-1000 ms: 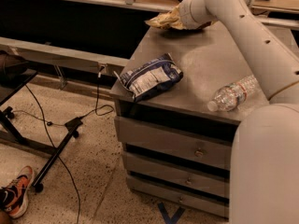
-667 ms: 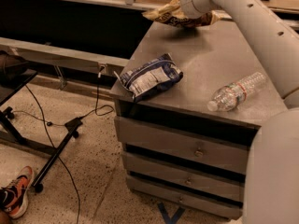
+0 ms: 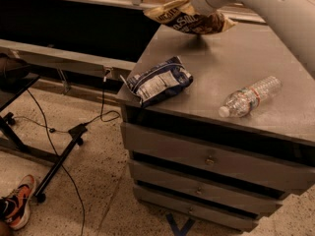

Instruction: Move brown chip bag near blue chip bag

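The brown chip bag point(image 3: 189, 19), dark brown with tan ends and white lettering, hangs in the air above the back left of the grey counter point(image 3: 221, 58). My gripper point(image 3: 198, 3) is at the top of the view, shut on the bag's top edge. The bag throws a shadow on the counter below it. The blue chip bag point(image 3: 158, 81), dark blue with a white text panel, lies puffy and wrinkled at the counter's front left corner, in front of the held bag.
A clear plastic water bottle point(image 3: 250, 96) lies on its side at the front right of the counter. Drawers point(image 3: 206, 161) fill the counter's front. On the floor to the left are a black stand leg point(image 3: 59, 163), cables and a shoe point(image 3: 17, 203).
The brown chip bag has come off the counter's back edge and now hangs lifted in my gripper, a little closer to the blue bag. The blue bag and bottle have not moved.
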Tool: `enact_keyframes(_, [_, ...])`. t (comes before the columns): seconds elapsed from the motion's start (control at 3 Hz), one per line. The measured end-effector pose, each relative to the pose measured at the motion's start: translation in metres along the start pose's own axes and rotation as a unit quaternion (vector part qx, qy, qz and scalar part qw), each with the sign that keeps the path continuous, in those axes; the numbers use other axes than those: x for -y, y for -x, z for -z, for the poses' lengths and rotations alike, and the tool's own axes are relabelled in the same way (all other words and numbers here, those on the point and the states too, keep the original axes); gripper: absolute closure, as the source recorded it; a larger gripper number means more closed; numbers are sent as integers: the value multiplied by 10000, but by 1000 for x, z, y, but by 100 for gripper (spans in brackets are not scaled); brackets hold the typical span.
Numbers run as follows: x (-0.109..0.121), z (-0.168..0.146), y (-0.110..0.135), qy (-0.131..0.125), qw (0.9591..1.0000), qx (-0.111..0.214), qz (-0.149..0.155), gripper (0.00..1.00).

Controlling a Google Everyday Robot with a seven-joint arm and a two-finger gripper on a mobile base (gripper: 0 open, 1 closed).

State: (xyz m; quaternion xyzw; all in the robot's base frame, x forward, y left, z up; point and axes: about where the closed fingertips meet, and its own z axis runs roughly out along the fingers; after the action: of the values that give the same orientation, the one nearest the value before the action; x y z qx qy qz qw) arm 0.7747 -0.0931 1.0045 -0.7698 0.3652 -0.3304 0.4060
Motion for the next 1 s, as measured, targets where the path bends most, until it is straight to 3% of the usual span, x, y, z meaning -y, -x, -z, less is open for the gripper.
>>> enact_keyframes(0.67, [6, 43, 56, 65, 9987, 328, 381, 100])
enact_keyframes(1.0, [7, 52, 69, 39, 9968, 738, 319, 80])
